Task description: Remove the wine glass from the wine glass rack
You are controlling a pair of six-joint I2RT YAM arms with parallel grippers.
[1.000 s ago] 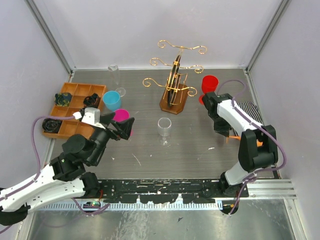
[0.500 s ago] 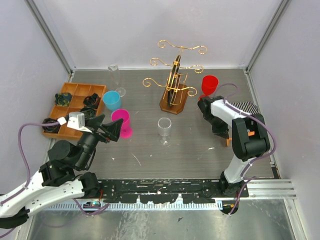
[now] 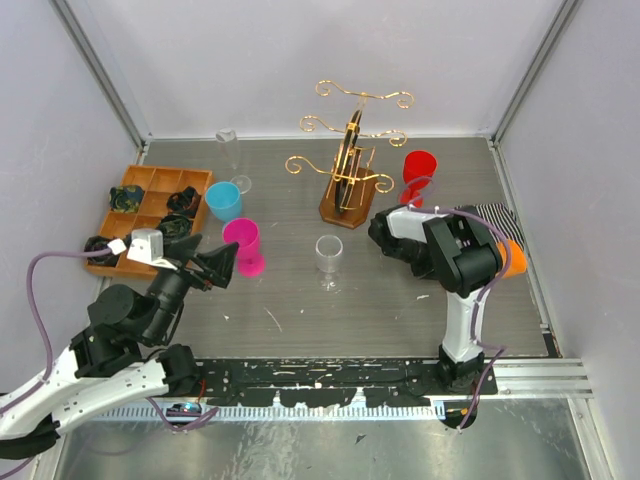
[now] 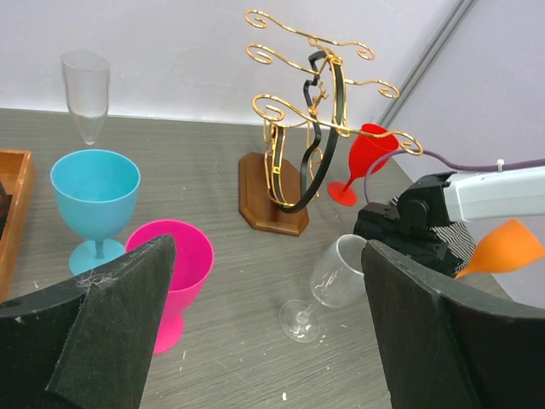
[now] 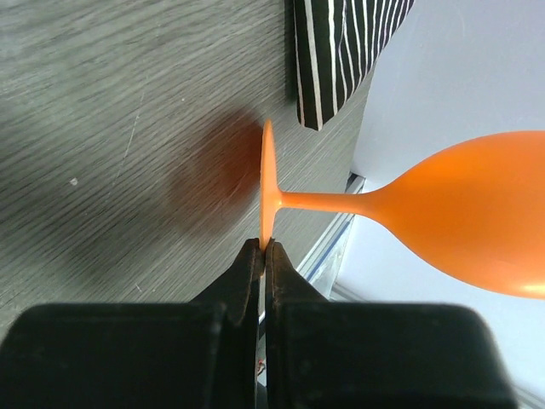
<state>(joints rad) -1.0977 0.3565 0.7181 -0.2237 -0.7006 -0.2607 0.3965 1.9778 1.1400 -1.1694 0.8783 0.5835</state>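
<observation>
Gold rack (image 3: pixel 347 195) upright, wine glass (image 3: pixel 329 255) standing nearby

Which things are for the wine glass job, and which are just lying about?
Job: gold wire wine glass rack on wooden base; orange wine glass, foot pinched in the right gripper.
Lying about: clear wine glass, pink goblet, blue goblet, red goblet, clear flute, wooden tray, striped cloth.

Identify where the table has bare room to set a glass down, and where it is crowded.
Bare: the grey table on the near side of the clear wine glass. Crowded: blue goblet and pink goblet beside the wooden tray at left; around the gold wire rack.
</observation>
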